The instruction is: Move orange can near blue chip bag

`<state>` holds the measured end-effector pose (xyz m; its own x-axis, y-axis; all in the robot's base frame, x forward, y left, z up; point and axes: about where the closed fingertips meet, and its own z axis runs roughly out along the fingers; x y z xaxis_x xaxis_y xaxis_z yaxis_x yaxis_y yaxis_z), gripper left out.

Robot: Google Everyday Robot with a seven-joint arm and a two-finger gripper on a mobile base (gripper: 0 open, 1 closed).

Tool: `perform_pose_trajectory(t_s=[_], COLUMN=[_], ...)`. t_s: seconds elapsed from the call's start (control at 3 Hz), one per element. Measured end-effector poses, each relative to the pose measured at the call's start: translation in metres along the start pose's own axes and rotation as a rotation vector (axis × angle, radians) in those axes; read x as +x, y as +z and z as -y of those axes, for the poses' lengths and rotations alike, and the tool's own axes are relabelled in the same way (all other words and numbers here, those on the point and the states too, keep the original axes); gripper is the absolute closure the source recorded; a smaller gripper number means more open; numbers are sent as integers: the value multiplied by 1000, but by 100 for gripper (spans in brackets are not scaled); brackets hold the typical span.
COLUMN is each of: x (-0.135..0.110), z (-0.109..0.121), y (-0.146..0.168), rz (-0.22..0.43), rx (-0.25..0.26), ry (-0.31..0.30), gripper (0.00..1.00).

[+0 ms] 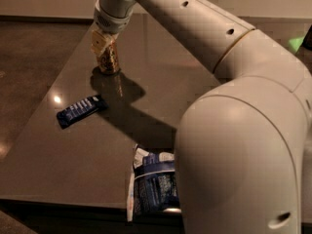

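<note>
I have the end effector down over the top of the orange can, which stands at the far left of the table. I cannot tell whether it has hold of the can. The blue chip bag lies well apart, at the near edge.

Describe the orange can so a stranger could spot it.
On the dark tabletop, look to the far left corner, where the robot's end effector sits. The orange-gold metal can stands at it, the only upright, round item; the dark blue bar wrapper and blue-white foil chip bag lie flat.
</note>
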<state>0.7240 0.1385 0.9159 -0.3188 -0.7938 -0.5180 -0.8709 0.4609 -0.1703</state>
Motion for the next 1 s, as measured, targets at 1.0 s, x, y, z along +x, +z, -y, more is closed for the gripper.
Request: perform_pose_trajectory(t_s=[1.0], x=[48], z=[1], y=[-61], rz=[65], rx=[-48], ry=[-22], gripper=[100])
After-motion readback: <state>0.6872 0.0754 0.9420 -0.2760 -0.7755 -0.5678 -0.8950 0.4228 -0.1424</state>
